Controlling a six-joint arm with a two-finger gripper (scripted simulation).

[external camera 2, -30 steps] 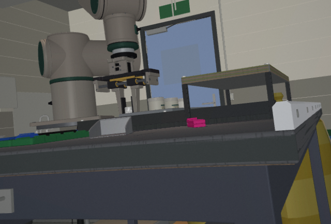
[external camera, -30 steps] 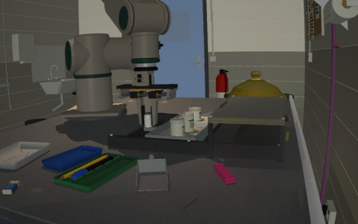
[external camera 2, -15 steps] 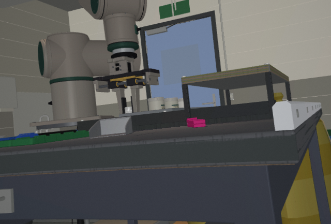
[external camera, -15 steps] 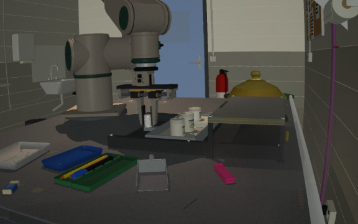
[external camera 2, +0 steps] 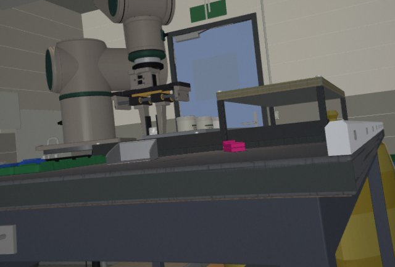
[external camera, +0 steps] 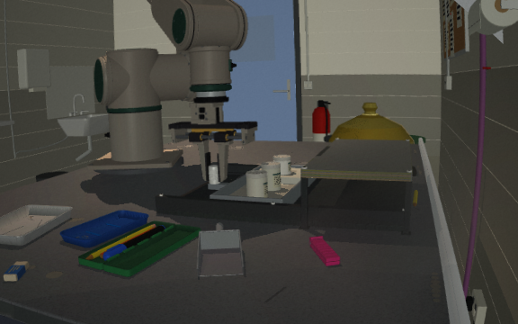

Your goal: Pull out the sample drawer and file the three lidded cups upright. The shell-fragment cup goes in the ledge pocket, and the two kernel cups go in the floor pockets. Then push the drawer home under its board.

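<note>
The sample drawer (external camera: 259,191) stands pulled out to the left of its board (external camera: 362,159), and three lidded cups stand upright in it. One cup (external camera: 256,182) is at the front, a second (external camera: 271,175) is just behind it, and the third (external camera: 282,164) sits highest, nearest the board. At the drawer's left end a small white knob (external camera: 213,174) sticks up. My gripper (external camera: 214,173) hangs straight down with a finger on either side of the knob, open and holding nothing.
A white tray (external camera: 20,223), a blue tray (external camera: 104,227) and a green pen case (external camera: 140,247) lie on the table's front left. A grey scoop (external camera: 220,252) and a pink block (external camera: 325,251) lie in front of the drawer frame. A white rail (external camera: 439,234) edges the table's right side.
</note>
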